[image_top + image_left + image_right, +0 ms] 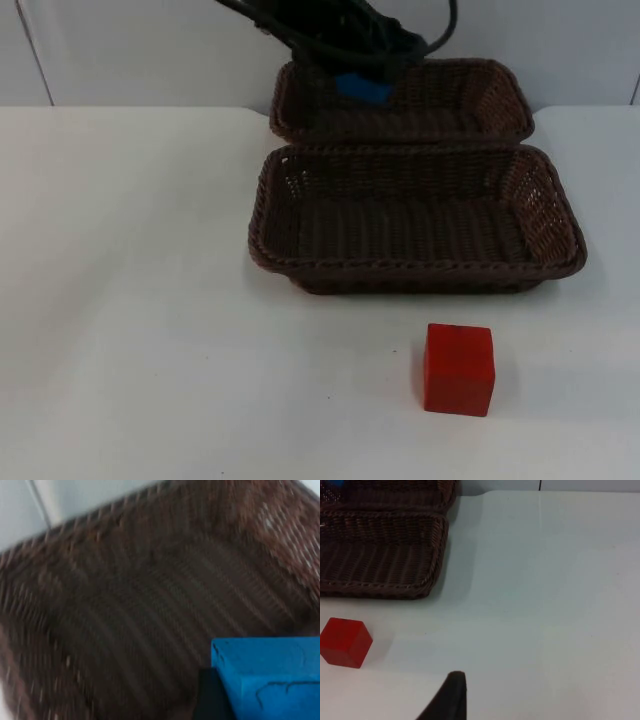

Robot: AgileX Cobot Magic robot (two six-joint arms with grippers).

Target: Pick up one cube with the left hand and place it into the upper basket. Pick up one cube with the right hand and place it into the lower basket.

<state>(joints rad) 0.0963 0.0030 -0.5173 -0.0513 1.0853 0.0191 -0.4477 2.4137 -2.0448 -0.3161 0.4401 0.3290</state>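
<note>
Placement of the blue cube (pixel 362 87) into the upper basket (pixel 480 95) is judged to be the step in hand. The left gripper (pixel 368 62) is seen over the left part of that basket, and the cube is seen directly beneath it, above the woven floor. In the left wrist view the blue cube (pixel 267 677) is pressed against a black fingertip (pixel 212 695), so it is probably held, though the blur leaves it uncertain whether the fingers have begun to part. Next, the fingers would need to be opened and the arm lifted straight up, clear of the basket rim. The red cube (pixel 458 368) is left on the white surface (pixel 140 300), just in front of the lower basket (pixel 300 225) and well apart from the left gripper; in the right wrist view the red cube (pixel 345 642) lies ahead of the waiting right gripper's fingertip (pixel 451 695) and off to one side. How far that gripper is open cannot be told. No long axis is offered by either cube; the red one sits nearly square to the basket's front edge, top face level.
</note>
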